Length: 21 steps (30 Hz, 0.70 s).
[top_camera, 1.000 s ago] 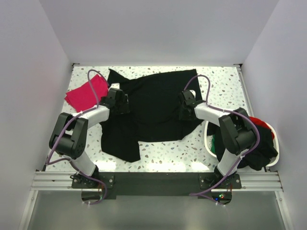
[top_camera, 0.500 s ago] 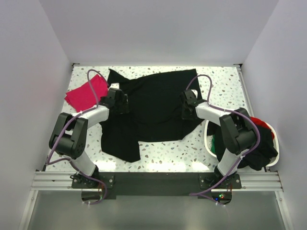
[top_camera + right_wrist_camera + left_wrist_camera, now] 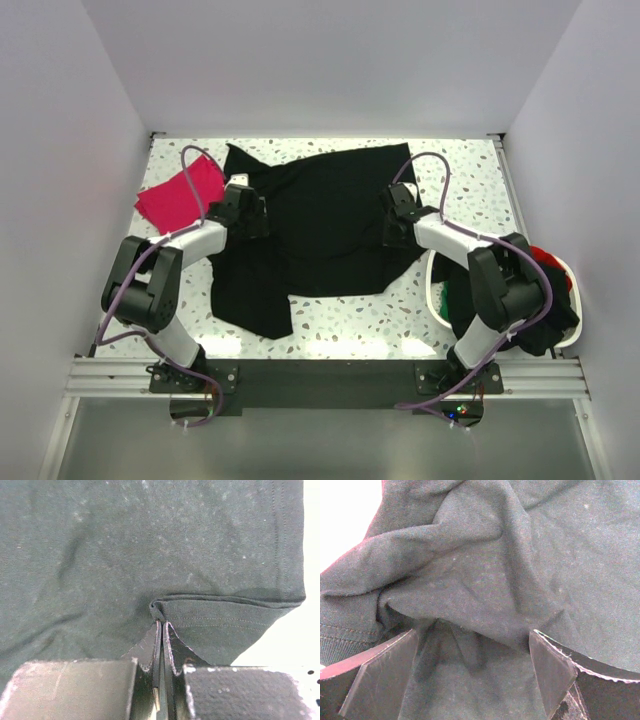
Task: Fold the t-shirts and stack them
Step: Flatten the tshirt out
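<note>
A large black t-shirt [image 3: 320, 215] lies spread and partly folded on the speckled table. A magenta-pink folded t-shirt [image 3: 178, 195] lies at the far left. My left gripper [image 3: 255, 215] is open over a bunched fold at the black shirt's left side; in the left wrist view the cloth [image 3: 470, 590] fills the frame between the spread fingers [image 3: 380, 675]. My right gripper [image 3: 392, 222] is shut on a folded hem of the black shirt [image 3: 225, 615], at the shirt's right side, with the fingertips [image 3: 161, 626] pinching the fold.
A white basket [image 3: 437, 298] at the right holds black, red and green shirts [image 3: 545, 300]. White walls enclose the table on three sides. The arm bases stand on the black rail [image 3: 320, 375] at the near edge.
The right gripper has moved slightly right and up with the pinched hem. The left gripper has stayed in place.
</note>
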{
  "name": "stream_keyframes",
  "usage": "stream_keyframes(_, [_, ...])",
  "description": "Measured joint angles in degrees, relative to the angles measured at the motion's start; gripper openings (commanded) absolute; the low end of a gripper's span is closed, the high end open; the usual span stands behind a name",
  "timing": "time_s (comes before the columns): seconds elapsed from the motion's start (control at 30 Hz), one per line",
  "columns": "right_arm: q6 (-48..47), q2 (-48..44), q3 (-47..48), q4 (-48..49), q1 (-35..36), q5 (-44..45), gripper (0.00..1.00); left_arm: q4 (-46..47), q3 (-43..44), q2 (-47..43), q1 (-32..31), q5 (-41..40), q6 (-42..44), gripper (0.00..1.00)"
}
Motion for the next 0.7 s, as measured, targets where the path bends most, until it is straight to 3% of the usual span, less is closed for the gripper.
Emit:
stream_keyframes(0.3, [0.0,-1.4,-0.4,-0.8,-0.3,0.0,0.00,0.0,-0.2,-0.5,0.0,0.0,0.0,0.97])
stream_keyframes(0.47, [-0.1,-2.6,-1.1,-1.8,-0.4,0.0,0.00,-0.2,-3.1,-6.1,-0.9,-2.6,-0.1,0.97])
stream_keyframes(0.7, [-0.6,-6.6,-1.9,-1.9,-0.4,-0.6,0.00,-3.3,-8.9,-20.3,-12.0,-13.7,-4.6,0.93])
